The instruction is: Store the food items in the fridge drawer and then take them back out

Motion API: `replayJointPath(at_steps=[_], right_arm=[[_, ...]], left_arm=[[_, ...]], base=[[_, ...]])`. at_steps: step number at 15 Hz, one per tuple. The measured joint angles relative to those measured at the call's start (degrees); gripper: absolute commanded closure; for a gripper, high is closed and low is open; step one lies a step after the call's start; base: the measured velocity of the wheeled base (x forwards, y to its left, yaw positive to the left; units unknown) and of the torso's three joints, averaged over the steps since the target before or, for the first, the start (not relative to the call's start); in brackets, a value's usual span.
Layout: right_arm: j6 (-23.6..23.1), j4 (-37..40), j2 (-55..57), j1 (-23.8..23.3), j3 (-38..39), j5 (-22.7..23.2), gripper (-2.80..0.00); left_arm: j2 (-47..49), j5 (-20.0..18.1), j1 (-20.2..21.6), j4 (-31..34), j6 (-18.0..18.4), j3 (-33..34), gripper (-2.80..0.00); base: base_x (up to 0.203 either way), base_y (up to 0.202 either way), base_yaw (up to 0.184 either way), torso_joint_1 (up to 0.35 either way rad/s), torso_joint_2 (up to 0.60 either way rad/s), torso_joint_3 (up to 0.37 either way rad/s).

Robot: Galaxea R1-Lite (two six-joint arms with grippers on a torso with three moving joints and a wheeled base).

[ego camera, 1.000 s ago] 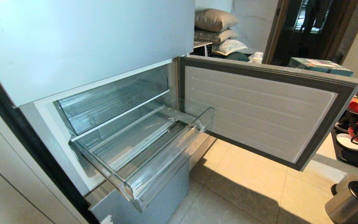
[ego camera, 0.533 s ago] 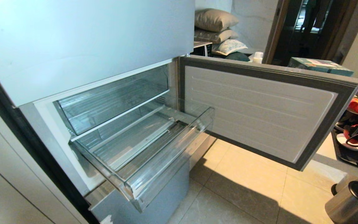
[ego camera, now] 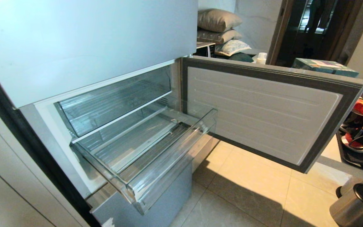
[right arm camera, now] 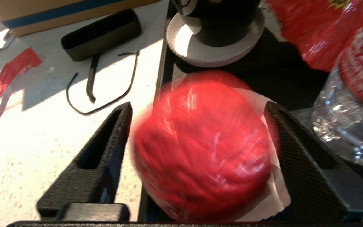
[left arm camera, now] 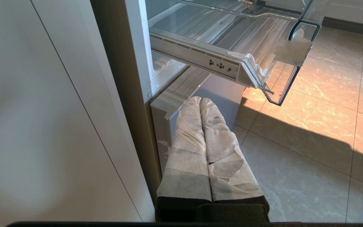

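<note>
The fridge [ego camera: 90,41] stands with its middle door swung open and the clear fridge drawer [ego camera: 156,164] pulled out, nothing in it. One red, glossy food item [right arm camera: 203,151] sits between the fingers of my right gripper [right arm camera: 198,105], above the edge of a white counter [right arm camera: 27,142] and a dark tray. The item is blurred while the fingers [right arm camera: 106,142] are sharp, so it is loose between open jaws. In the head view this gripper [ego camera: 362,138] shows at the far right edge. My left gripper [left arm camera: 200,101] is parked, shut, low beside the fridge's bottom drawer.
The open fridge door [ego camera: 263,113] spans the space right of the drawer. A black cup on a white saucer [right arm camera: 216,53], a red packet [right arm camera: 310,28] and a clear bottle [right arm camera: 351,119] crowd the tray. A red ribbon scrap [right arm camera: 8,72] lies on the counter. A metal bin [ego camera: 358,201] stands on the floor.
At the head view's right edge, my right gripper has shifted with something red over the white saucer. The drawer and door have not moved.
</note>
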Motion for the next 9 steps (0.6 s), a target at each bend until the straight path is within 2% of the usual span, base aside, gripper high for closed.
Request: replayJointPath(at_steps=[5, 9], right_arm=[[-0.09, 0.0, -0.65, 0.11, 0.33, -1.56, -2.8], [0.03, 0.01, -5.2, 0.11, 3.79, -1.57, -2.8]], left_arm=[[0.0, 0.01, 0.0, 0.0, 0.0, 0.0, 0.0], [0.0, 0.0, 0.0, 0.0, 0.0, 0.0, 0.0]], base=[[0.0, 0.0, 0.0, 0.0, 0.0, 0.0], [0.0, 0.0, 0.0, 0.0, 0.0, 0.0]])
